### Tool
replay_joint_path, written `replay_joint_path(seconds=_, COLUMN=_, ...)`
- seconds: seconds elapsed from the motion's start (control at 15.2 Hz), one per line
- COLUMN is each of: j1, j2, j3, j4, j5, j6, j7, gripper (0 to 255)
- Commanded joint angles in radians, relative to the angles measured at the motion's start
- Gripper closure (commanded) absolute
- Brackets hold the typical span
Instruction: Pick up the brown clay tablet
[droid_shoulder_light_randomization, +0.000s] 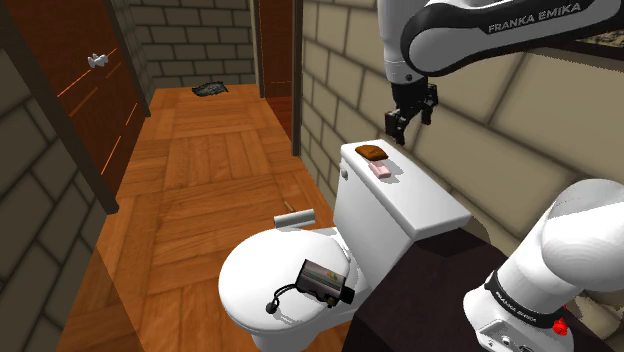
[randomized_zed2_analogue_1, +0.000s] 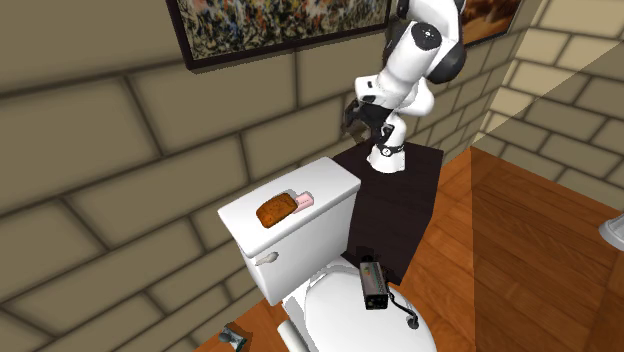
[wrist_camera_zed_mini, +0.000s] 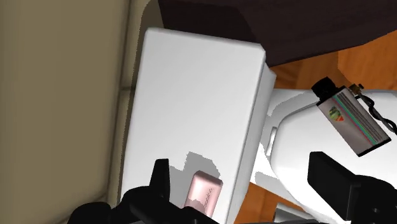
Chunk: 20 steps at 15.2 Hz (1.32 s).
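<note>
Task thing: a brown tablet, flat and oblong with rounded corners, is seen lying on the white toilet tank lid, at the lid's far end from the stand and near the block wall.
Neighbour: a small pink block is set just beside the tablet, on its near side toward the stand; whether the two touch cannot be told.
Claw: the black claw is held wide, nothing between its fingers, and hangs above the tank lid, well apart from the tablet; in the wrist view the pink block lies below the gap.
Handling: the tablet is judged stiff, fairly light and brittle, so chipping or cracking is to be expected from a hard squeeze or a drop. Its dull, rough-looking face is likely to give good friction.
Hold: it is best taken across its narrower width, at mid-length, with the fingers brought down past its two long edges.
Risk: the pink block may be nudged or pinched along with it, since little room is left on that side.
Count: one brown tablet, one pink block, one tank lid, one claw; one grey boxy device with a dark cord is counted on the toilet seat lid.
</note>
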Motion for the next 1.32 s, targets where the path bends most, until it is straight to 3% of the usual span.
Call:
replay_joint_path(seconds=0.0, j1=-0.015, j2=0.081, j3=0.029, j4=0.009, j5=-0.069, j6=0.040, j7=0.055, gripper=0)
replay_joint_path(seconds=0.26, j1=-0.040, j2=0.260, j3=0.080, j4=0.058, j5=-0.214, j6=0.077, j7=0.184, gripper=0)
replay_joint_path(seconds=0.59, j1=-0.052, j2=0.502, j3=0.106, j4=0.161, j5=-0.416, j6=0.057, j7=0.346, gripper=0)
replay_joint_path(seconds=1.25, j1=0.005, j2=0.984, j3=0.017, j4=0.482, j5=-0.764, j6=-0.102, j7=0.538, gripper=0)
